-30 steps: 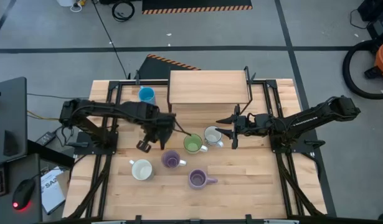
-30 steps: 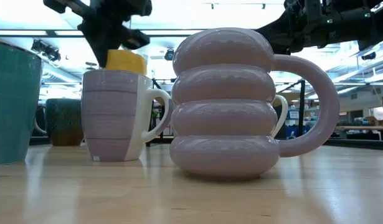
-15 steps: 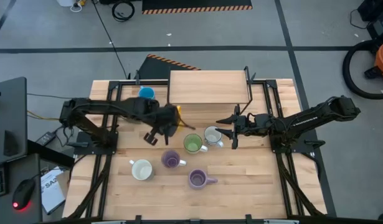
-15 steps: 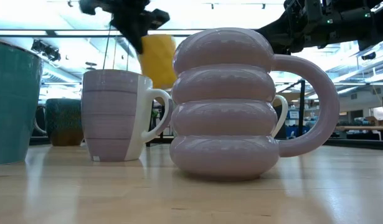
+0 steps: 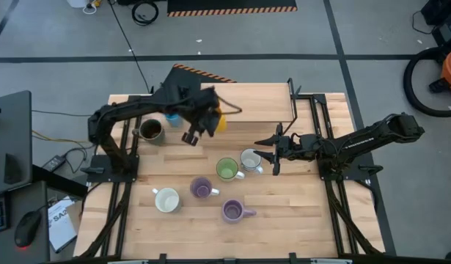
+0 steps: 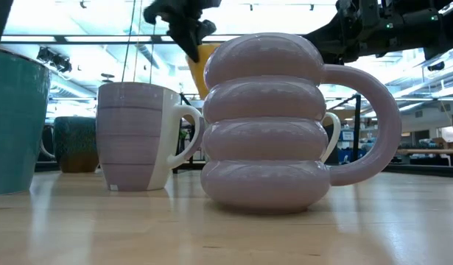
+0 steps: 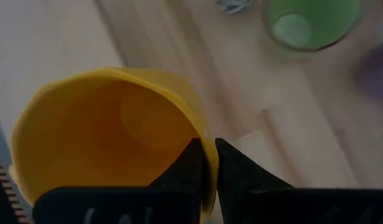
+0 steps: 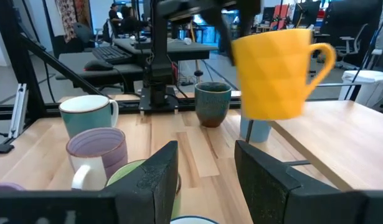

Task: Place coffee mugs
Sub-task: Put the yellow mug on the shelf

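My left gripper (image 5: 208, 119) is shut on the orange mug (image 5: 218, 122), held in the air at the near left corner of the raised wooden platform (image 5: 246, 103). The right wrist view shows this mug (image 8: 275, 71) upright, its handle to one side. My right gripper (image 5: 275, 151) stands open and level beside a white mug (image 5: 250, 159), touching nothing. On the table stand a green mug (image 5: 226, 169), two pale purple mugs (image 5: 202, 188) (image 5: 233, 211), another white mug (image 5: 166, 199), a dark mug (image 5: 150, 130) and a blue mug (image 5: 171, 115), partly hidden by the left arm. My left gripper pinches the orange mug's rim wall (image 7: 207, 144), one finger (image 7: 190, 167) inside the cup and the other (image 7: 235, 171) outside. The fingers come from above, slanting down. The mug hangs below them, lifted clear of the table, about upright.
Black metal frames (image 5: 122, 183) run along both sides of the table, and the platform has thin black posts (image 5: 292, 99). In the low view the ribbed purple mug (image 6: 278, 125) fills the foreground. Bare wood lies near the front edge (image 5: 298, 220).
My left gripper has risen and swung toward the table's far edge and somewhat right, up to the platform's corner, carrying the orange mug clear of the table. Its wrist has tipped and turned on the way. The dark mug, hidden before, shows now.
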Action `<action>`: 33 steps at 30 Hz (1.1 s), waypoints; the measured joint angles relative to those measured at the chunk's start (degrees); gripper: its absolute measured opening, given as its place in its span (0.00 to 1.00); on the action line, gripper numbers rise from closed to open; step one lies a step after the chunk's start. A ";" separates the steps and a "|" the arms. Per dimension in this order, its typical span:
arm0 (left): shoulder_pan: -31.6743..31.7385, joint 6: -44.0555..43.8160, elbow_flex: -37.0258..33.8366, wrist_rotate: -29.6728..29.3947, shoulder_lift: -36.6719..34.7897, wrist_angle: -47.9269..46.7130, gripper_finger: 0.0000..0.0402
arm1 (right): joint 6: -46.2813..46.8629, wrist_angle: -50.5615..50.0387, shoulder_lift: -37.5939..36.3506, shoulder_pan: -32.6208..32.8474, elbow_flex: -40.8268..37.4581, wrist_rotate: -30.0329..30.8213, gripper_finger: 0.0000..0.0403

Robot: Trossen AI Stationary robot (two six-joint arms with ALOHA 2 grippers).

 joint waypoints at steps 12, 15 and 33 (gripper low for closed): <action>11.45 9.42 2.36 -2.51 2.86 7.11 0.07 | -0.15 -0.32 0.00 0.00 0.00 0.02 0.41; 12.96 11.54 2.38 -2.42 3.00 11.34 0.07 | -0.15 -0.30 0.00 0.00 0.00 0.02 0.41; 17.11 12.86 21.76 0.46 11.20 0.94 0.07 | -2.01 2.28 -0.09 -1.73 0.00 2.16 0.41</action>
